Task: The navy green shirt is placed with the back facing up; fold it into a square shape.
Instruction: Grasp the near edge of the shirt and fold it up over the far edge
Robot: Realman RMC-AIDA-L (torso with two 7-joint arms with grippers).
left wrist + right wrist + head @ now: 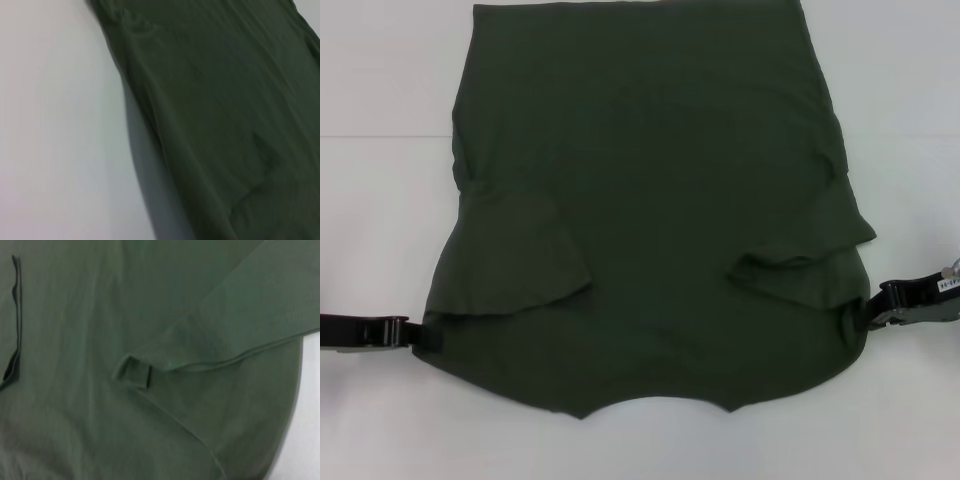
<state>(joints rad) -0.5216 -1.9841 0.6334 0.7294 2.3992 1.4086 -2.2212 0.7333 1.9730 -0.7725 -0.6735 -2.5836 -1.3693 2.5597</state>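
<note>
You have the navy green shirt (650, 210) spread flat across the middle of the white table (380, 80), with its curved neckline at the near edge, closest to the robot, and the hem reaching the far edge of the head view. Both short sleeves are folded inward over the body: the left sleeve (515, 265) lies as a broad flap, and the right sleeve (800, 255) lies as a narrower, creased flap with a small turned-up corner.

Your left gripper (420, 333) sits low on the table at the shirt's near left shoulder corner, with its black tip touching the fabric edge. You cannot tell from any view whether its fingers are spread or pressed together. Your right gripper (868, 312) sits at the near right shoulder corner, its tip meeting the puckered cloth edge there; its finger state is also not readable.

In the left wrist view you see only the shirt's side edge (150, 130) running diagonally over the pale table, with a soft shadow beside it. In the right wrist view the folded right sleeve's hem (240, 357) crosses the shirt body, its small folded corner (134, 373) sticking out, and part of the left sleeve's hem shows at one side.
</note>
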